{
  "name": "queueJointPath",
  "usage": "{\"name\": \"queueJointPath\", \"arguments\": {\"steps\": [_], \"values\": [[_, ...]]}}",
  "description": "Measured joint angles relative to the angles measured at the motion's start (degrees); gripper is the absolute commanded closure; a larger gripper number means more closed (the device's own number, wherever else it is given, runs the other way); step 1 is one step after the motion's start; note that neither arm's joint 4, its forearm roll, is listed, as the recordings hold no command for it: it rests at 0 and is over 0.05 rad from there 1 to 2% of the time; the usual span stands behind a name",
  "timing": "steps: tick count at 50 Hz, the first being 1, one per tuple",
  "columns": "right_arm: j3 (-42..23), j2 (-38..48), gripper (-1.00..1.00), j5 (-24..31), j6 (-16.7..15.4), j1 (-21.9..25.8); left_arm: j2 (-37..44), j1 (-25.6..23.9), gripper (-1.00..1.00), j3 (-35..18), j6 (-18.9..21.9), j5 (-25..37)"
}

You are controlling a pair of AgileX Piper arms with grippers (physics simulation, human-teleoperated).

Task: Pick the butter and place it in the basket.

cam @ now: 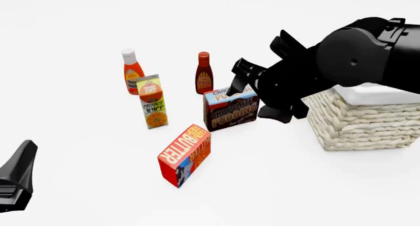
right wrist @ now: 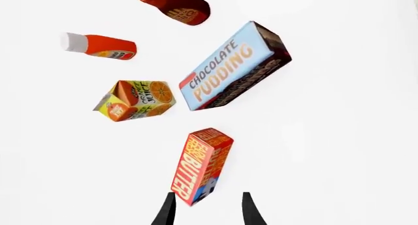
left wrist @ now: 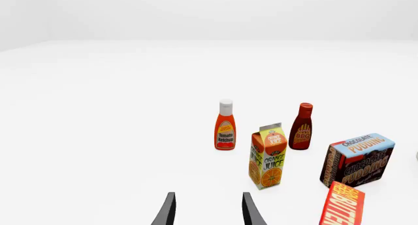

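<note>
The butter is a red carton with pale lettering, standing on a long edge on the white table, in front of the other groceries. In the right wrist view the butter lies just beyond my right gripper, which is open and holds nothing; its near end lines up with the gap between the fingers. The right arm hangs above the table beside the basket, a cream wicker box with a white liner at the right. My left gripper is open and empty, well short of the butter.
Behind the butter stand the chocolate pudding box, the orange juice carton, a ketchup bottle and a BBQ sauce bottle. The left arm's black tip shows at the lower left of the front view.
</note>
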Motion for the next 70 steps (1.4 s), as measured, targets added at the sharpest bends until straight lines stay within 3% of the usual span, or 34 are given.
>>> {"name": "queueJointPath", "arguments": {"steps": [41,70], "values": [[-5.68,9.93,-1.0,-1.13,3.89,4.69,0.0,0.0,-1.0,0.0,0.0,0.0],[-11.09,15.06,-1.0,0.95,2.78,6.71,0.0,0.0,-1.0,0.0,0.0,0.0]]}}
